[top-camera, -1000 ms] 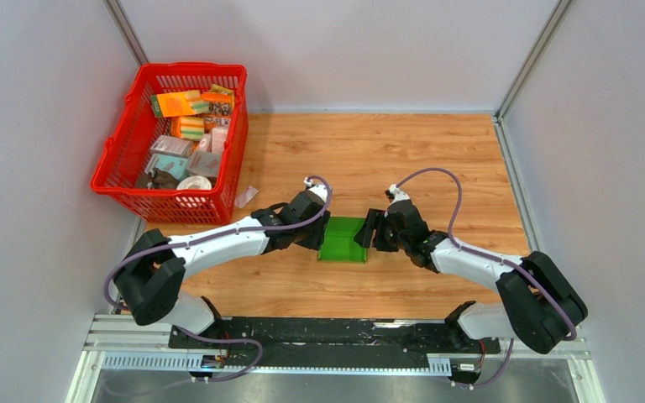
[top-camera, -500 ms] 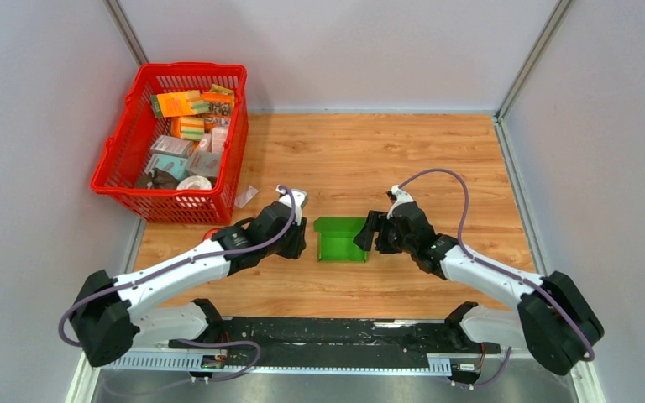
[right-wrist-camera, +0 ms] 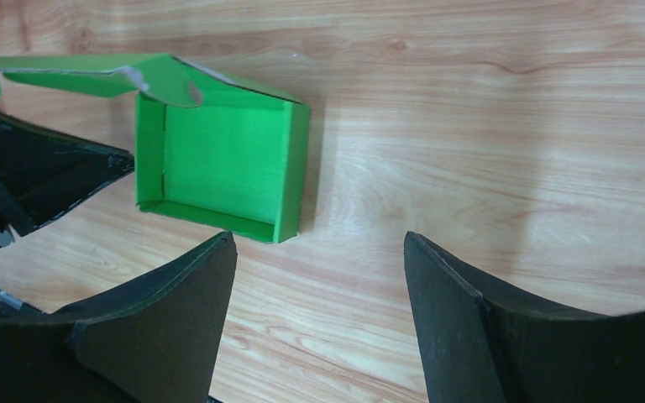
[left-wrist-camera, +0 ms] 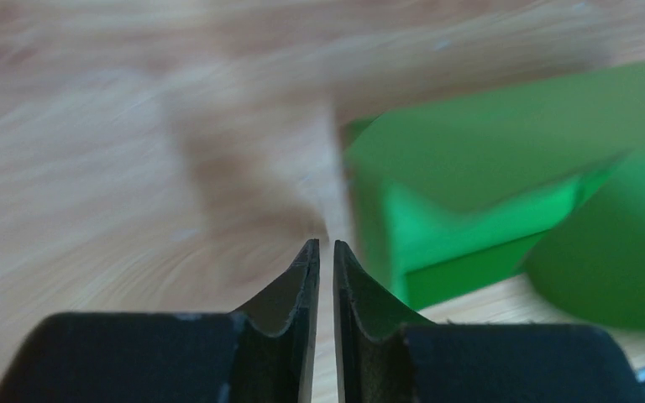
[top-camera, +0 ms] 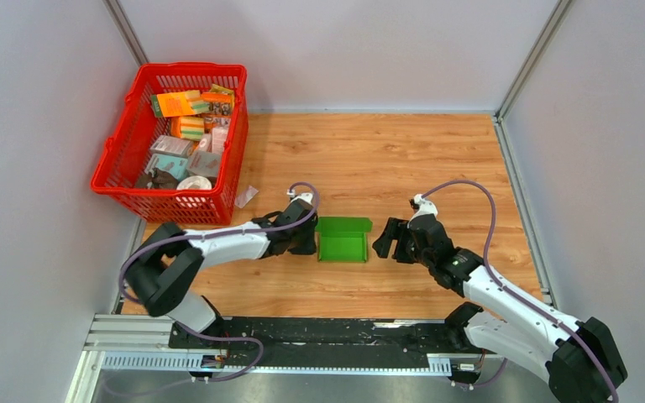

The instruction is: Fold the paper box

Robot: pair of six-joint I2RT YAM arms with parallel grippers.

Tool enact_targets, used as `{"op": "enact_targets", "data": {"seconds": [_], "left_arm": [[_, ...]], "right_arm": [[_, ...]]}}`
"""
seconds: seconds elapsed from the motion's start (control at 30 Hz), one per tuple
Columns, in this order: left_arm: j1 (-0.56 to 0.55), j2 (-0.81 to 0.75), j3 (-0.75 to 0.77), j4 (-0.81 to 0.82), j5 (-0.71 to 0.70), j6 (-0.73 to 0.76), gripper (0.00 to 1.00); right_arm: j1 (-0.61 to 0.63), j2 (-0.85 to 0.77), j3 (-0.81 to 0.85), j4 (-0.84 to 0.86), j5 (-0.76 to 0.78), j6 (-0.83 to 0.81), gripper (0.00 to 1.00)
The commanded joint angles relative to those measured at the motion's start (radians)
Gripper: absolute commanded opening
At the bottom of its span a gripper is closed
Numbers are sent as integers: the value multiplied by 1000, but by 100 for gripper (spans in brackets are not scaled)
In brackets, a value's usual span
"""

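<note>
Just right of left gripper (top-camera: 309, 238): paper box (top-camera: 343, 241).

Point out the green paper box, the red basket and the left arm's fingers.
paper box (right-wrist-camera: 222, 159), right wrist view, on its inner floor.
red basket (top-camera: 176, 207), top external view, on its near wall.
left fingers (left-wrist-camera: 298, 290), left wrist view, on the finger at picture-left.
</note>
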Motion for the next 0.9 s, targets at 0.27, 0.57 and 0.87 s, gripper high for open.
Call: {"op": "enact_targets", "data": {"seconds": [0.27, 0.57, 0.87], "left_arm": [[27, 175, 251, -12, 35, 28, 21], [216, -84, 154, -268, -113, 239, 57], [349, 258, 635, -589, -290, 477, 75]], "right_arm": [[-58, -131, -25, 28, 106, -26, 78], [-62, -189, -63, 58, 63, -92, 77], [-64, -254, -97, 98, 11, -98, 77]]}}
